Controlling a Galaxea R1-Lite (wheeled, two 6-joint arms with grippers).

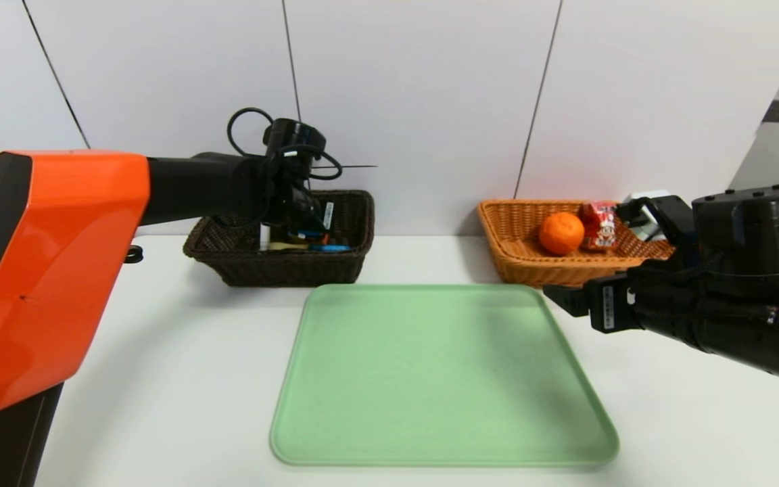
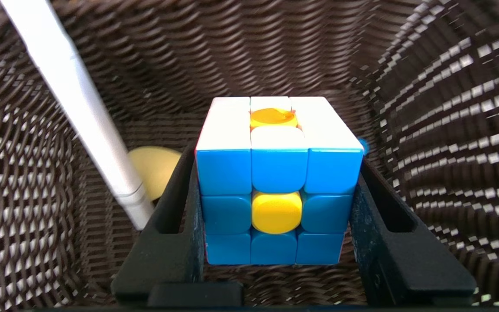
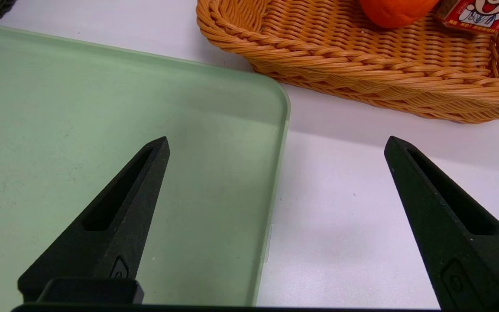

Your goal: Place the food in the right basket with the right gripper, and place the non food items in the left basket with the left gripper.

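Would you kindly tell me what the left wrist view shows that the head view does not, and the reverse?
Only the left wrist view: the left gripper shut on the multicoloured cube, blue face toward the camera, down between the dark basket's woven walls.

Only the head view: the green tray, the tan basket holding the orange and red carton, and the right gripper idle beside the tray.

Both: the dark basket, the white marker and the yellow spoon.

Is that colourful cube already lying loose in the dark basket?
Not loose: the cube is down inside the dark basket, but the left gripper clamps it on both sides with its black fingers.
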